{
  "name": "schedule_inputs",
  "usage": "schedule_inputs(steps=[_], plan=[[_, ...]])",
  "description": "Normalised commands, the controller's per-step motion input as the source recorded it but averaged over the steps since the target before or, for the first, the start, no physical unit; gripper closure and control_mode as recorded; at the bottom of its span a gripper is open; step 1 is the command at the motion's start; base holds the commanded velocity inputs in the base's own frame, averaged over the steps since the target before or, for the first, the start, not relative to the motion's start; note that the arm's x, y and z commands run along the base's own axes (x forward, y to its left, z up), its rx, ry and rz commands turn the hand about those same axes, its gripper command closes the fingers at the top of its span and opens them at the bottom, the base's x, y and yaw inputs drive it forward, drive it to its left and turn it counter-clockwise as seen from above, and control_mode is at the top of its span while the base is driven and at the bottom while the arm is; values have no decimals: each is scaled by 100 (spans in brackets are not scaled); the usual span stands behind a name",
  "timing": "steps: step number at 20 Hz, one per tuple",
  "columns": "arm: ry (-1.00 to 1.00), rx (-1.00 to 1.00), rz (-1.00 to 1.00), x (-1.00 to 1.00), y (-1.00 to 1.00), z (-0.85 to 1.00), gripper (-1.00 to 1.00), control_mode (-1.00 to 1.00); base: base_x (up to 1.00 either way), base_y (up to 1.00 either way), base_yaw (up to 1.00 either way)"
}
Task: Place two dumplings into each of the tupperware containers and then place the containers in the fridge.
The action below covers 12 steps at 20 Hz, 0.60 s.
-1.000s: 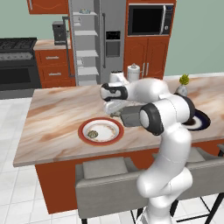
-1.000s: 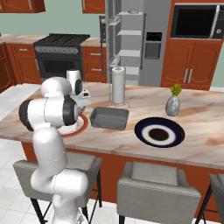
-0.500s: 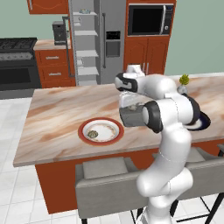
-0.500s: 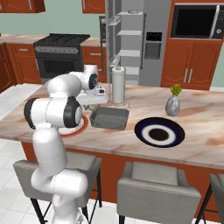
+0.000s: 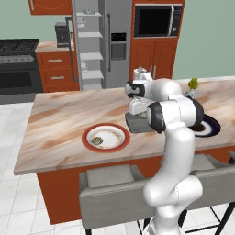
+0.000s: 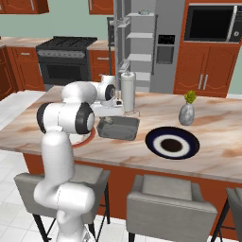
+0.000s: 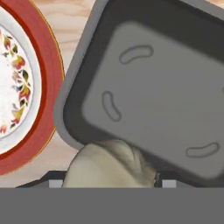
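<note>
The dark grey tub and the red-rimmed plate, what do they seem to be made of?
The dark grey tub looks like matte plastic: an even dull surface, rounded corners and small moulded grooves in its floor. The red-rimmed plate looks like glazed ceramic, with a smooth red rim and a painted leaf pattern on a white centre. Both are rendered, so this is only how they appear.

The robot's arm covers part of the dark grey container (image 5: 133,123) from the left. In the hand view, the dumpling (image 7: 109,164) is cut off below by the gripper. The red-rimmed plate (image 7: 41,87) runs past the left edge. The lump on the plate (image 5: 97,140) is too small to identify.
</note>
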Motion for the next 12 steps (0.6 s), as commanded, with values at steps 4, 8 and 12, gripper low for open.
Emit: schedule_inputs(steps=[4,8,12], plan=[[0,0,0,20,0,-46,100,-100,0,0,0],[0,0,0,25,0,-26,100,-100,0,0,0],[0,0,0,32,-1,-7,100,-100,0,0,0]])
